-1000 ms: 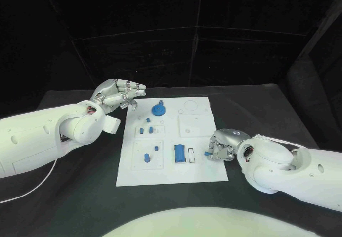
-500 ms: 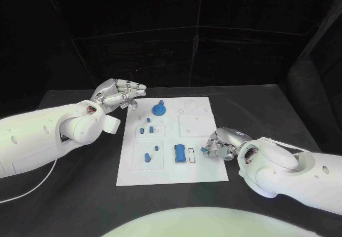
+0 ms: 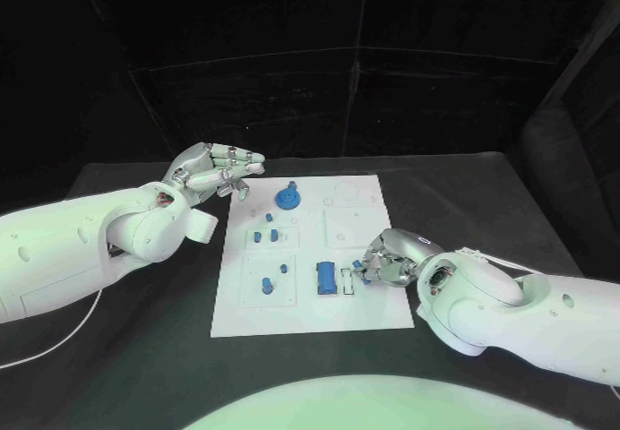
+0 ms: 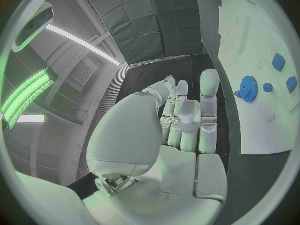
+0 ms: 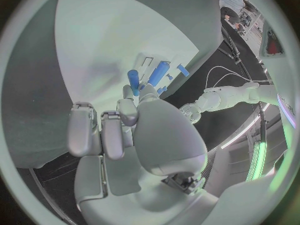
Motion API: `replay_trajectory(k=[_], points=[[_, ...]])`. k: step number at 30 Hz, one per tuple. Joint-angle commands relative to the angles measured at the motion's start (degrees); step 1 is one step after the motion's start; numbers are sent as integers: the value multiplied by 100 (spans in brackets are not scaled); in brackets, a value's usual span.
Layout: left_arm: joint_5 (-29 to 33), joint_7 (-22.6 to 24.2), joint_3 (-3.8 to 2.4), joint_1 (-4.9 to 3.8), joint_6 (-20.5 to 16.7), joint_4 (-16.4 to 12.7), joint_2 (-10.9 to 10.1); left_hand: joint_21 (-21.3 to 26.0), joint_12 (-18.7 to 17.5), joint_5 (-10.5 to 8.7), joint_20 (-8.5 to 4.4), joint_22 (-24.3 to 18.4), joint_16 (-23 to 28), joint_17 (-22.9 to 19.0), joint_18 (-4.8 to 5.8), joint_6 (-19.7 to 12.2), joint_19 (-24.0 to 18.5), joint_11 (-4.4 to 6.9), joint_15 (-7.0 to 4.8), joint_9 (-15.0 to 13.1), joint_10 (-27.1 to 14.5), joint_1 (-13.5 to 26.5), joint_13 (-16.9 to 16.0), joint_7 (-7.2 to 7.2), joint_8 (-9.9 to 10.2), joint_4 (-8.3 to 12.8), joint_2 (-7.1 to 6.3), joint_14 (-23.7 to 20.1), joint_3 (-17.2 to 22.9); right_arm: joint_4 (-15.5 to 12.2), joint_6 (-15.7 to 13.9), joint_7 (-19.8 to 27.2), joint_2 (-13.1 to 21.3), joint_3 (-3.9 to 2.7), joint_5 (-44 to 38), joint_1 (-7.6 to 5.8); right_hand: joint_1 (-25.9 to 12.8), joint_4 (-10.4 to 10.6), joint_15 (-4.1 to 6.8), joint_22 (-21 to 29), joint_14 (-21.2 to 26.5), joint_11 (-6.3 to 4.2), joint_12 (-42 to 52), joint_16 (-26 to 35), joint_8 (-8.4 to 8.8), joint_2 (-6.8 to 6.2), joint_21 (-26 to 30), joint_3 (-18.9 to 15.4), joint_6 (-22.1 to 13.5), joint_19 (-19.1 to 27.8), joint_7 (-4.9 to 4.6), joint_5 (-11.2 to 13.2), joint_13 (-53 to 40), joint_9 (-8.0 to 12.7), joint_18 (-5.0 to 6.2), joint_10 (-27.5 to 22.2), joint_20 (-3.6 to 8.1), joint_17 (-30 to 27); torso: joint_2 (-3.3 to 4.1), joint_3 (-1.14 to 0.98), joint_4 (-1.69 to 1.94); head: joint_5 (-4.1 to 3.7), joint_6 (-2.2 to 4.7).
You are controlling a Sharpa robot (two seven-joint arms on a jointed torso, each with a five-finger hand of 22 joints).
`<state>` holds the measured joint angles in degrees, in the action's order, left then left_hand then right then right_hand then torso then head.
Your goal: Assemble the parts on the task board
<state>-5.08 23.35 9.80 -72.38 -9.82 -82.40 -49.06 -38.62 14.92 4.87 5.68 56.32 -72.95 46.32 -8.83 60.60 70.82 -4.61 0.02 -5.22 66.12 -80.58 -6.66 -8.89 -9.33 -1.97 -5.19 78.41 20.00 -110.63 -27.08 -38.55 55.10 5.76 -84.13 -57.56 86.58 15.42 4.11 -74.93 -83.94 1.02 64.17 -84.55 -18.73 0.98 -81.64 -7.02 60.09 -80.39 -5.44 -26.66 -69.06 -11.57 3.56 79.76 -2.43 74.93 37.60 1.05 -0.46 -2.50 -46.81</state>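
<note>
The white task board [image 3: 365,309] lies in the middle of the table. On it stand a blue gear [image 3: 287,196], several small blue pegs [image 3: 266,286] and a long blue block [image 3: 327,278]. My right hand [image 3: 389,259] hangs over the board's right part, close to the block. It pinches a small blue peg [image 5: 133,79] between thumb and fingertip; the peg [image 3: 360,271] points toward the block [image 5: 157,73]. My left hand [image 3: 212,169] hovers off the board's far left corner, fingers mostly stretched out and holding nothing. The gear [image 4: 249,89] is beside that hand [image 4: 181,120].
The black table [image 3: 478,197] surrounds the board, with bare room on its right and near sides. My left forearm [image 3: 90,246] covers the table's left side. Shallow empty recesses [image 3: 347,228] mark the board's far right part.
My right hand has moved left from the board's right edge onto the board, carrying the small blue peg closer to the long block. The left hand has stayed put.
</note>
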Motion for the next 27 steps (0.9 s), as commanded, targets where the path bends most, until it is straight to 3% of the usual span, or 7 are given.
replay_trajectory(k=[1,14,27], points=[[14,19,-4,-8,47,-18,-4,32,20,8,22,-5,21,-8,-102,-30,-13,-2,-1,9,-50,44,-4,-2,-32,-13,12,-34,26,45,29,-81,-89,-1,285,-8,-150,76,43,-283,-410,-214,205,-44,32,-60,-23,2,313,-46,224,-12,-303,-31,-43,235,25,432,1,-1,1,6,-4],[14,18,-4,-10,47,-20,-2,32,20,8,22,-5,21,-8,-102,-30,-13,-2,-1,9,-50,44,-4,-2,-32,-13,12,-34,26,156,377,-167,-330,-1,331,-8,-248,88,72,-294,-413,-256,197,-55,14,-100,-28,0,420,-52,273,-33,-312,-77,-45,255,52,458,1,-5,-9,7,-24],[14,10,-4,-10,46,-18,0,32,20,8,22,-5,21,-8,-102,-30,-13,-2,-1,9,-50,44,-4,-2,-32,-13,12,-34,26,249,453,-223,-421,-1,290,-8,-224,72,80,-290,-410,-263,179,-47,21,-107,-24,17,421,-48,280,-40,-303,-85,-44,252,59,441,2,-4,-3,8,-32]])
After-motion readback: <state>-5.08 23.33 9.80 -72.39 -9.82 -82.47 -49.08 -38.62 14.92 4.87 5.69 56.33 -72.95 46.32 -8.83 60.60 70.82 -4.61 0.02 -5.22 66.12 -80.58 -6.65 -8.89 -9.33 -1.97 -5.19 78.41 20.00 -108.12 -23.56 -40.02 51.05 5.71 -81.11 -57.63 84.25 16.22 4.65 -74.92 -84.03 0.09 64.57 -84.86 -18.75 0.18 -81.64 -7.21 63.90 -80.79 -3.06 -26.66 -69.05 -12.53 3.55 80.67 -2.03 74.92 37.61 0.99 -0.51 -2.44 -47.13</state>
